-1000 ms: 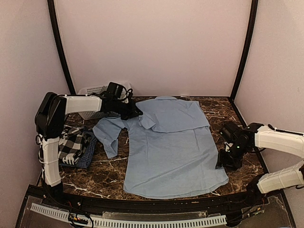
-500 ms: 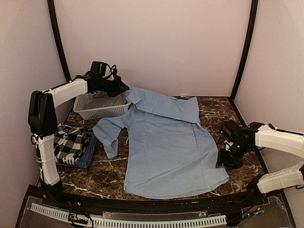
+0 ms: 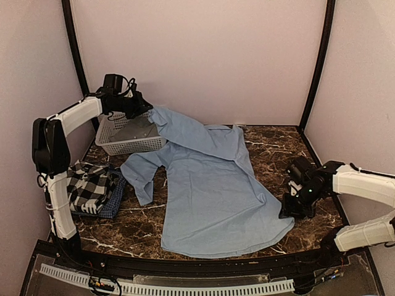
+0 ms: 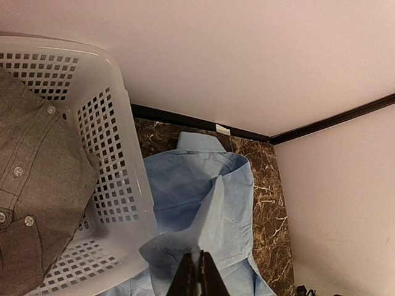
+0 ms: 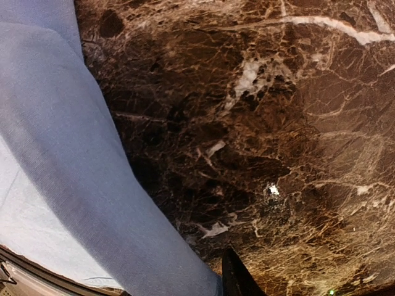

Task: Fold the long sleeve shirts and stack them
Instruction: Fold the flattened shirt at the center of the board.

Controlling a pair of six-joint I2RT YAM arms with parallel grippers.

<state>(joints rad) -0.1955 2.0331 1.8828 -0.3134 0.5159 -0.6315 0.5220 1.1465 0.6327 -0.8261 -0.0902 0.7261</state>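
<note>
A light blue shirt [image 3: 216, 191] lies spread on the marble table. My left gripper [image 3: 143, 111] is raised over the white basket and shut on a fold of this shirt [image 4: 210, 203], holding its upper part in the air. In the left wrist view the left gripper [image 4: 199, 277] has its jaws pressed together on the cloth. My right gripper [image 3: 289, 208] sits low at the shirt's right hem. In the right wrist view one dark finger [image 5: 237, 280] shows against the cloth [image 5: 74, 172]; the other finger is hidden by the cloth.
A white lattice basket [image 3: 123, 147] stands at the back left with a grey shirt [image 4: 37, 185] in it. A black-and-white checked shirt [image 3: 92, 188] and a dark blue fine-checked one [image 3: 114, 200] lie piled at the left edge. Walls close in on three sides.
My left gripper has risen and moved left over the basket, pulling the shirt's folded upper part open and up. The shirt's right edge has slid left. The right gripper has stayed put.
</note>
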